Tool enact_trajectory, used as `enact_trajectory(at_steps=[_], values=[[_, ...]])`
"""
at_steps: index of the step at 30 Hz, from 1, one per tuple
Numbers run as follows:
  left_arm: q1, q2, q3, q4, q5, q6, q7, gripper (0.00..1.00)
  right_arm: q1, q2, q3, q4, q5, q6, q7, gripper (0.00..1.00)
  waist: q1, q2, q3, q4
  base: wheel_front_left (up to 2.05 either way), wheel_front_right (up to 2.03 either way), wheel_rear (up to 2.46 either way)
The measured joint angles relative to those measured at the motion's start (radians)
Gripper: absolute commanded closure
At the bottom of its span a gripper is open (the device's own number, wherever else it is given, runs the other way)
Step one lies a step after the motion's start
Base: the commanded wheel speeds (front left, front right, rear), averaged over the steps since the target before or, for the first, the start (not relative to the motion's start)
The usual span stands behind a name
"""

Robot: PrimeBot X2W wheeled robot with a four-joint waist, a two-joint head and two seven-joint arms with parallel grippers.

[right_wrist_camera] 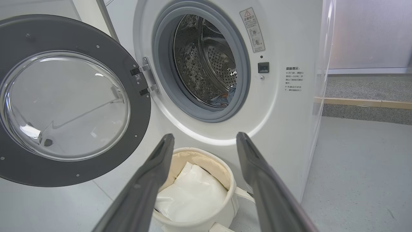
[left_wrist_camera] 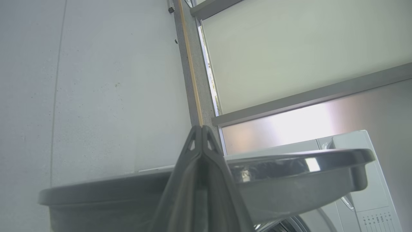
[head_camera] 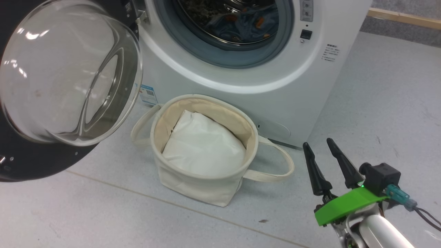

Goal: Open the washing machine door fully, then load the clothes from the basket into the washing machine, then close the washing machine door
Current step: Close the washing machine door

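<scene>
A pale grey floor [head_camera: 103, 213] runs under everything, with a frosted wall panel behind. The right pincer [head_camera: 317, 142] hovers low with its 2 dark fingers spread wide and nothing between them. Just ahead of it and to its left stands the basket [head_camera: 206, 193], holding 1 plain white pad [head_camera: 203, 144] and no printed fabric that can be seen. Beyond the basket rises the washing machine [head_camera: 293, 96], and up past its grey ring the clothes [head_camera: 241, 24] lie in the bottom of the steel drum [right_wrist_camera: 206, 64], so loading looks done and closing is the step in hand. Far to the right pincer's left, the door [head_camera: 34, 162] hangs swung wide on its hinge. The left pincer [left_wrist_camera: 201, 129] has its 2 fingers pressed tight together on nothing, with the door's rim crossing right under its tips; whether they touch it cannot be told. To close it well, that pincer should probably push on the black rim at the side farthest from the hinge, not on the glass bowl, following the door's arc so the tips do not slide off. The right pincer is best kept back from the opening, the cloth checked clear of the ring, and the push carried on until the latch catches.
</scene>
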State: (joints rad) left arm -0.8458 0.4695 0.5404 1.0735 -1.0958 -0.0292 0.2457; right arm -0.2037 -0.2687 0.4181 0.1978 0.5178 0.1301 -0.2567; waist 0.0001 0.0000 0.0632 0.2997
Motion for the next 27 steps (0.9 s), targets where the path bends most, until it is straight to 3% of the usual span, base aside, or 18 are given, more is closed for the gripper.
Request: enact_trajectory(at_steps=[7, 8, 16, 24, 27], values=[[-0.018, 0.036, -0.058, 0.053, -0.017, -0.050, 0.325, 1.00, 0.002, 0.000, -0.008, 0.000, 0.000, 0.000, 0.000, 0.00, -0.0001, 0.0000, -0.009, 0.006, 0.00, 0.00, 0.00], [-0.018, 0.036, -0.058, 0.053, -0.017, -0.050, 0.325, 1.00, 0.002, 0.000, -0.008, 0.000, 0.000, 0.000, 0.000, 0.00, -0.0001, 0.0000, -0.009, 0.006, 0.00, 0.00, 0.00], [0.011, -0.133, -0.198, 0.008, -0.016, -0.087, 0.609, 1.00, 0.016, 0.016, -0.016, 0.004, 0.000, 0.000, 0.000, 0.00, 0.0000, 0.0000, -0.045, 0.053, 0.00, 0.00, 0.00], [0.135, -0.184, -0.248, -0.200, -0.044, -0.094, 0.783, 1.00, 0.057, 0.065, -0.022, 0.005, 0.002, 0.000, 0.000, 0.00, -0.0002, 0.0000, -0.117, 0.083, 0.00, 0.00, 0.00], [0.181, -0.213, -0.258, -0.297, -0.044, -0.065, 0.808, 1.00, 0.065, 0.074, -0.023, 0.007, 0.002, 0.000, 0.000, 0.00, -0.0002, 0.0000, -0.124, 0.074, 0.00, 0.00, 0.00]])
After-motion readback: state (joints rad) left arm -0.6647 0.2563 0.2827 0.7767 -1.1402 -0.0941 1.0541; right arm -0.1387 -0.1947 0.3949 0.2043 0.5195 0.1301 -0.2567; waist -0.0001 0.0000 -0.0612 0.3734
